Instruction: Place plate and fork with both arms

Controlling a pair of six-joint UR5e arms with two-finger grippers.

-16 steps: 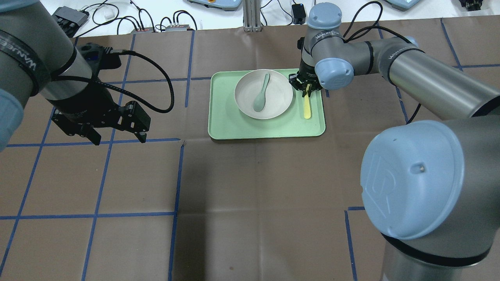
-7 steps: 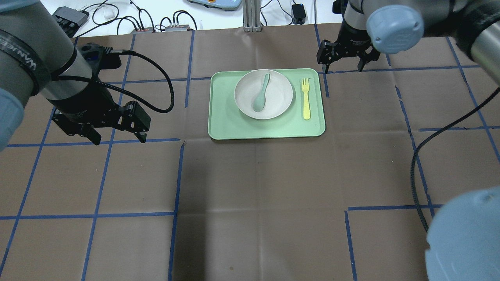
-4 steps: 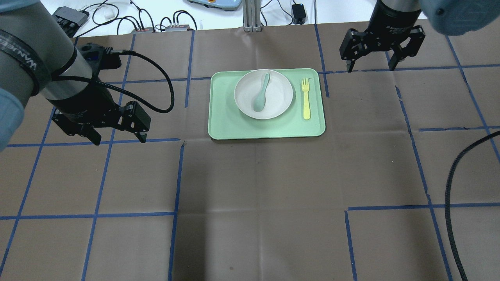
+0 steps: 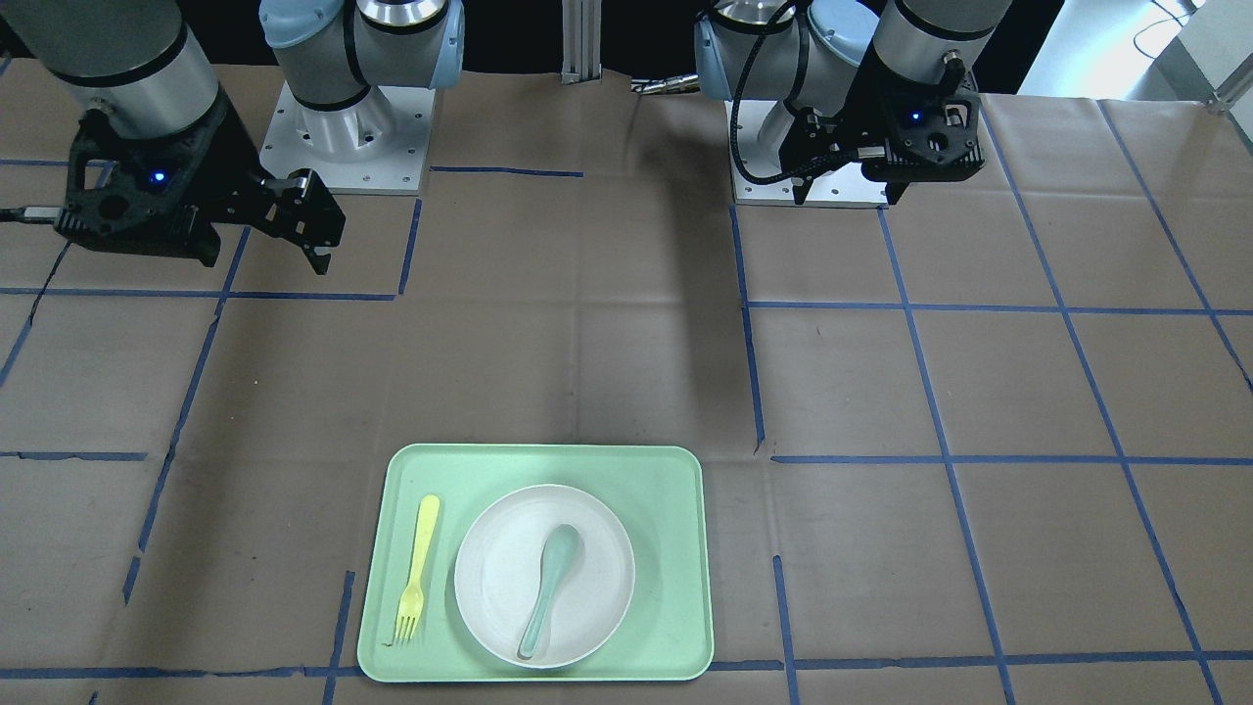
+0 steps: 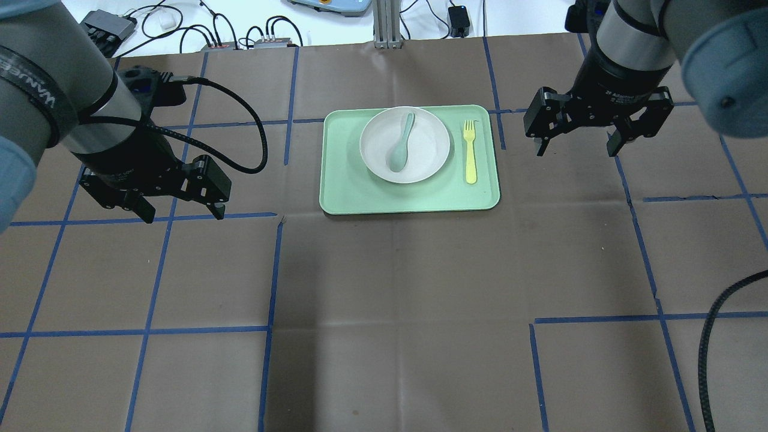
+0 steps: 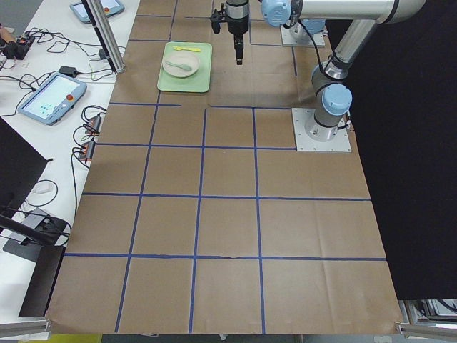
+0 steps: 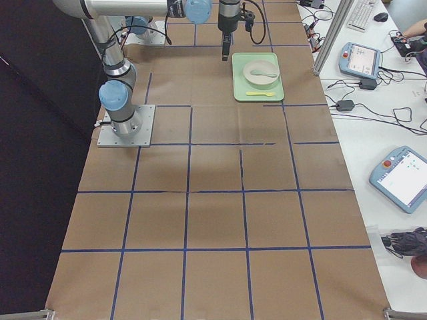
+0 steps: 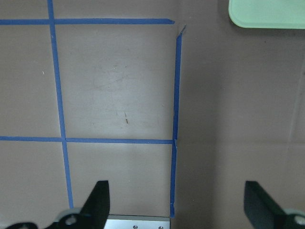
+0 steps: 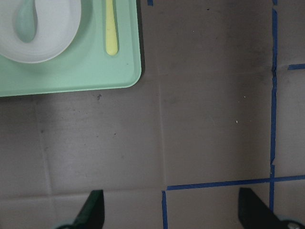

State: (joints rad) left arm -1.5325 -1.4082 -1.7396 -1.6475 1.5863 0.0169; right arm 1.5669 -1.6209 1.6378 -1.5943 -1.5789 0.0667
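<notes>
Yellow fork [image 5: 471,152] on tray [image 5: 342,186], right pincer [image 5: 576,149] well apart, spread wide

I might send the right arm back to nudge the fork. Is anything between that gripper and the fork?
Nothing visible blocks it. The right gripper hangs open over bare table beside the tray. The fork lies on the tray's side nearest it, with only the low rim between. The plate sits beyond the fork.
</notes>
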